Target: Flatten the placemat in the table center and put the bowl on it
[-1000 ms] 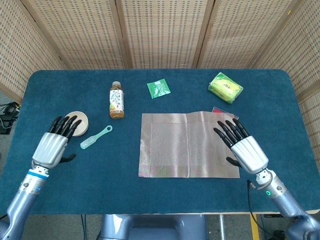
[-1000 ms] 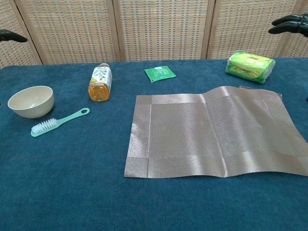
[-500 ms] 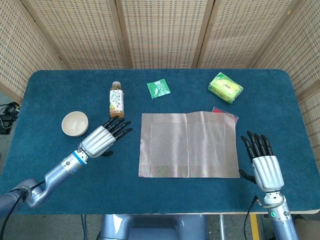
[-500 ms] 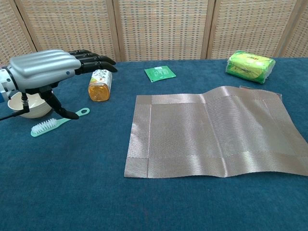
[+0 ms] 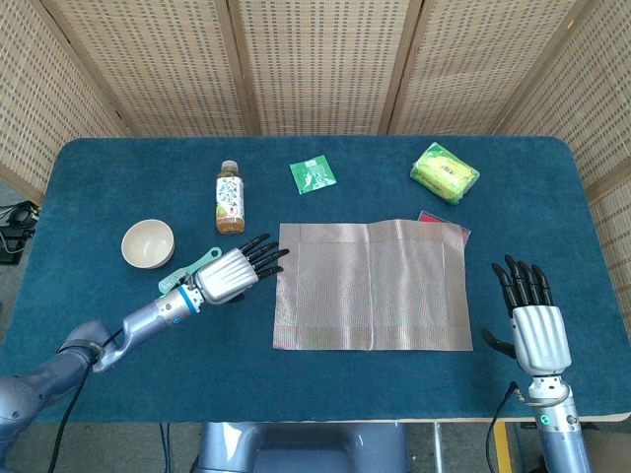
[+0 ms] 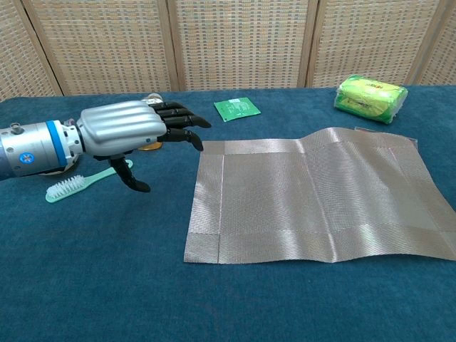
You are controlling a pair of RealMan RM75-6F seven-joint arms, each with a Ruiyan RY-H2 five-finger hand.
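The grey woven placemat (image 5: pixel 370 286) (image 6: pixel 313 196) lies spread in the table's middle, its far right part still rippled upward. A cream bowl (image 5: pixel 147 243) stands upright at the left; in the chest view my left arm hides it. My left hand (image 5: pixel 235 273) (image 6: pixel 132 132) is open, palm down, fingers pointing at the placemat's left edge and just short of it. Off the mat's right edge, near the front of the table, my right hand (image 5: pixel 533 320) is open with fingers spread, holding nothing; the chest view does not show it.
A mint brush (image 5: pixel 187 271) (image 6: pixel 71 185) lies beside my left hand. A drink bottle (image 5: pixel 230 197) lies behind it. At the back are a green sachet (image 5: pixel 313 174) (image 6: pixel 236 108) and a green packet (image 5: pixel 445 171) (image 6: pixel 370 97). A red item (image 5: pixel 444 221) peeks from under the mat.
My left hand swept from over the bowl rightward to the mat's left edge. My right hand left the mat's right side and drew back toward the front right.
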